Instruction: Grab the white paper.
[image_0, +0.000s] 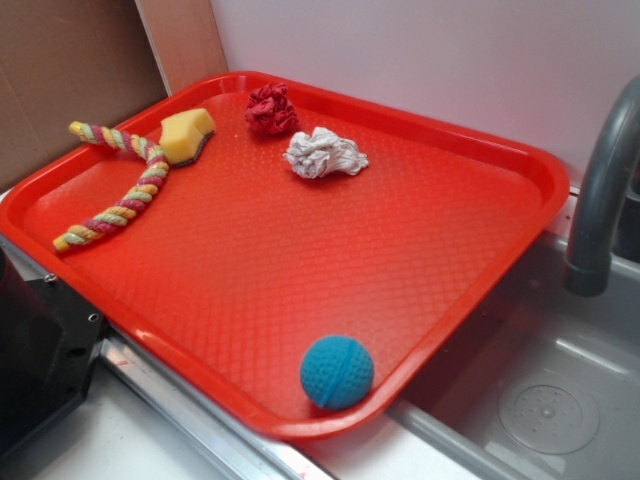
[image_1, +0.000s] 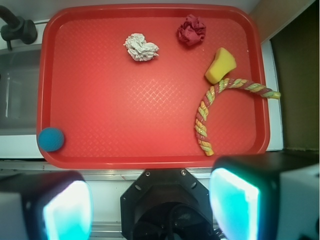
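The jaws are spread wide and hold nothing, poised above the near edge of a red tray (image_1: 150, 145). The white paper (image_1: 141, 47) — a crumpled wad — lies well ahead of the jaws, slightly left of their gap. Beside it, to the right, sits a dark red wad (image_1: 191, 30); a blue ball (image_1: 51, 139) rests far left.

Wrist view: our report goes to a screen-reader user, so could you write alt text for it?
A red tray seen from above holds white paper, a dark red wad, yellow sponge, braided rope and blue ball. The open pincer fills the bottom edge.
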